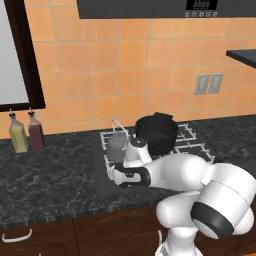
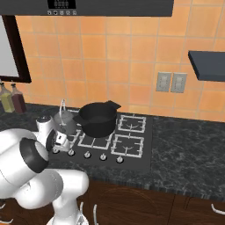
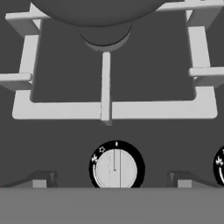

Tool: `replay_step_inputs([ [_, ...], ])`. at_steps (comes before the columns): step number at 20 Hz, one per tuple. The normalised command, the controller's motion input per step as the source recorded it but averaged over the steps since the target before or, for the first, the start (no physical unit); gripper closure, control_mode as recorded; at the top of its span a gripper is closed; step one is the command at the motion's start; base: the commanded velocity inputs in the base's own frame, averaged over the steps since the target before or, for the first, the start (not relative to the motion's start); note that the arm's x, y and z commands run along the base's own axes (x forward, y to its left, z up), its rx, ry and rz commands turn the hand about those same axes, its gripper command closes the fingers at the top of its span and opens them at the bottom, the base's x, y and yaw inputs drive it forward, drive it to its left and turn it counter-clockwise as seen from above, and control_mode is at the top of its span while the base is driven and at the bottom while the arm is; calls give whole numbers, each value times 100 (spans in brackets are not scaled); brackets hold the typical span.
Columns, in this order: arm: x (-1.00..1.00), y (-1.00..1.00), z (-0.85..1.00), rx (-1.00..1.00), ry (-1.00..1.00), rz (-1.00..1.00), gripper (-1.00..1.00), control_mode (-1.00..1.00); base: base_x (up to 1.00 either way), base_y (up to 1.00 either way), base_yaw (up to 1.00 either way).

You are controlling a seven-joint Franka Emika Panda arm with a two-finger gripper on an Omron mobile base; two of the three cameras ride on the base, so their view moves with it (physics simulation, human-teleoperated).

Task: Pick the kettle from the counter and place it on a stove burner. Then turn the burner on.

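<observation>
We see the gripper (image 3: pixel 111 186) with its jaws spread wide and empty, just before a knob (image 3: pixel 116 166) at the cooktop's front edge. The kettle (image 1: pixel 118 145) sits on the front-left stove burner (image 1: pixel 111 136), beside the black pot (image 2: pixel 97 117).

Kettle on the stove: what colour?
Dull grey metal kettle, clearest in the right base view.
</observation>
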Motion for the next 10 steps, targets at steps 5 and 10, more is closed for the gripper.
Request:
replay_step_inputs([
  [5, 22, 6, -24, -4, 0, 0, -100, -100, 0, 0, 0],
  [10, 17, -2, 0, 0, 0, 0, -100, -100, 0, 0, 0],
])
